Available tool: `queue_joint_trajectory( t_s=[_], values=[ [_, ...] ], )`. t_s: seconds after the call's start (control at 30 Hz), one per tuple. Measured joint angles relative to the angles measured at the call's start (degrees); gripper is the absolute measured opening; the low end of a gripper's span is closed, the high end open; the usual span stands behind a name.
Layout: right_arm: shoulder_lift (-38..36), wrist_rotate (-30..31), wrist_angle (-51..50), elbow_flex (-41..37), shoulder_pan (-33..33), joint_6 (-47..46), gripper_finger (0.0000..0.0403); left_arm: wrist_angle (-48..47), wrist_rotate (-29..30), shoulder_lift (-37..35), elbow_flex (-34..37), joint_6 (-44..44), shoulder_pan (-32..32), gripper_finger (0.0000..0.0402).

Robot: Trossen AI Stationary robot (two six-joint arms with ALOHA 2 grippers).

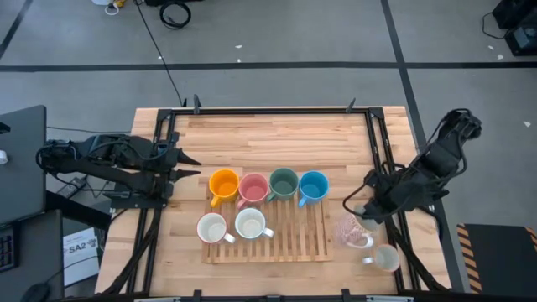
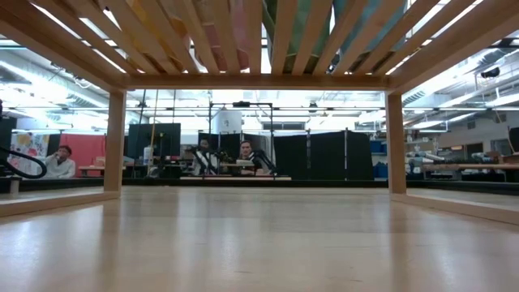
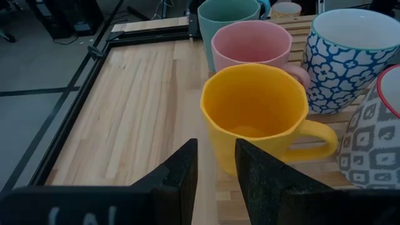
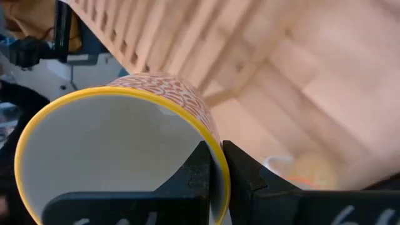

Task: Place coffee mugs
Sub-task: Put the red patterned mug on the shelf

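Six mugs stand on the slatted wooden rack [image 1: 294,243]: orange [image 1: 223,184], pink [image 1: 253,188], green [image 1: 284,183] and blue [image 1: 313,186] in the far row, two white ones [image 1: 212,228] [image 1: 250,224] in the near row. My left gripper [image 1: 198,166] is open just left of the orange mug [image 3: 256,119] and touches nothing. My right gripper [image 1: 359,214] is shut on a red-patterned mug with a yellow rim [image 1: 354,231], right of the rack. A cream mug [image 1: 384,257] stands on the table near the right near corner. My right gripper [image 4: 215,153] pinches the patterned mug's wall at its yellow rim [image 4: 219,164], one finger inside the mug and one outside. The fingers come slanting down from the table's right. The mug's mouth faces the wrist camera. Its base is clear of the table.
Black metal rails [image 1: 382,151] run along the table's left and right sides. Bare wood lies beyond the rack toward the far edge [image 1: 268,134]. The low view looks under the rack's slats [image 2: 259,40] and shows no gripper; people sit in the room behind.
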State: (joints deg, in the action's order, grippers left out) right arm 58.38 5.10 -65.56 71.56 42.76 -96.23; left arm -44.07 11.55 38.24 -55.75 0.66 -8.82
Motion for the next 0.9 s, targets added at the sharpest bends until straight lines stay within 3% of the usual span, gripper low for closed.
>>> queue_joint_trajectory(
  t_s=[0.5, 0.9],
  values=[
    [15.64, 0.94, -3.34, 22.03, -13.21, 36.45, 0.0030, 0.02, 0.00, 0.00, 0.00, -0.02, 0.01, 0.0114],
    [30.90, -3.67, -5.30, 35.72, -18.72, 58.43, 0.0030, 0.02, 0.01, 0.00, 0.00, -0.02, 0.02, 0.0114]
  ],
)
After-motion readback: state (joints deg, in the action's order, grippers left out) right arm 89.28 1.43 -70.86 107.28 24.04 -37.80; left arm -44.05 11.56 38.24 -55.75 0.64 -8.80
